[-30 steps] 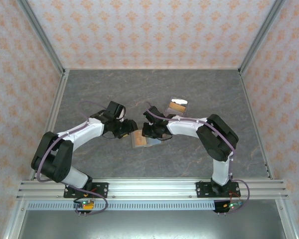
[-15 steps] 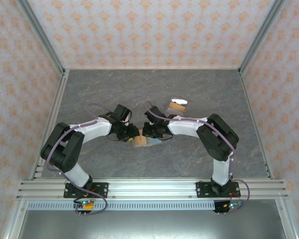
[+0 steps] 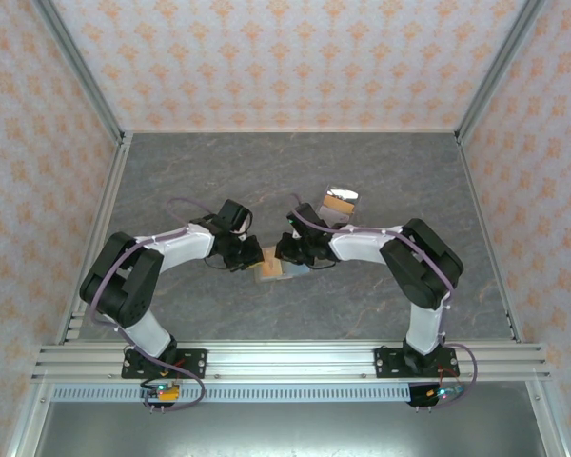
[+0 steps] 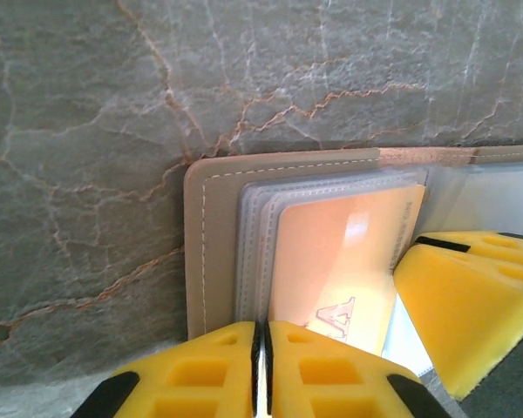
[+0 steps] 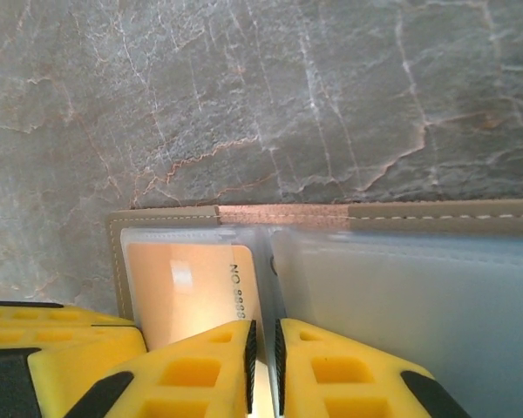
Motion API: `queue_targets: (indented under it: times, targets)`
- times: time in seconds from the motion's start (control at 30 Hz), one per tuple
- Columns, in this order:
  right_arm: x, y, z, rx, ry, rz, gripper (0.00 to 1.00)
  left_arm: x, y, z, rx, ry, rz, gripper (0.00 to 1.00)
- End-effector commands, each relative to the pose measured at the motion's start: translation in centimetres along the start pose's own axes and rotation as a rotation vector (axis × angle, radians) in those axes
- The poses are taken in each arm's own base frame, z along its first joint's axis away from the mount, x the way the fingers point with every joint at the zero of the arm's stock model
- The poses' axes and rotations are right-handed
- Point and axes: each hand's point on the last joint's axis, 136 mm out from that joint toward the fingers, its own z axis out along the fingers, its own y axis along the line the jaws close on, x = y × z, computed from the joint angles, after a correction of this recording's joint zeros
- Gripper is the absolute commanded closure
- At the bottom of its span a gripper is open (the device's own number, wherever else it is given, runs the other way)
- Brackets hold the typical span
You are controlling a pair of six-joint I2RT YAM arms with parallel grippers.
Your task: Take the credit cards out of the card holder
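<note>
Two robot arms [image 3: 171, 249] reach over a gray table [image 3: 171, 181]. The table looks like stone, with thin orange and white cracks. Three walls [image 3: 266, 57] with pale pink and orange flower paper stand around it. A metal rail [image 3: 285, 357] runs along the bottom of the top view.

One card holder [image 3: 280, 272] lies open and flat on the table, just below the middle of the top view. It sits right between the two hands. The left hand [image 3: 251, 258] is at its left edge. The right hand [image 3: 288, 255] is over its right part.

In the left wrist view, the holder's tan edge and clear pockets fill the middle. An orange card [image 4: 340, 252] sits inside a pocket. The left hand's yellow fingers [image 4: 200, 370] are at the bottom, pressed together with only a thin line between them. Their tips are at the left edge of the clear pockets, beside the card. I cannot tell if they pinch anything thin. One yellow finger of the right hand lies on a clear pocket at the lower right.

In the right wrist view, the right hand's fingers [image 5: 331, 370] are close together too, with a narrow dark gap. They sit over the fold between the holder's pockets, just right of the card.

I count two arms, two hands, one card holder and two orange cards. One shiny clear piece [image 3: 340, 202] lies up and to the right, apart from the holder.
</note>
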Motion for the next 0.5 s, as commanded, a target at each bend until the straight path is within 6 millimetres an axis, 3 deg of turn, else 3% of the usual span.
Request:
queue_targets:
  times: [0.0, 0.47]
  targets:
    - [0.0, 1.2, -0.6, -0.091, -0.003, 0.019, 0.83, -0.4, 0.4, 0.7, -0.029, -0.008, 0.019, 0.89]
    - [0.0, 2.3, -1.3, -0.206, -0.007, 0.003, 0.84, 0.4, 2.1, 1.3, -0.089, 0.026, 0.045, 0.93]
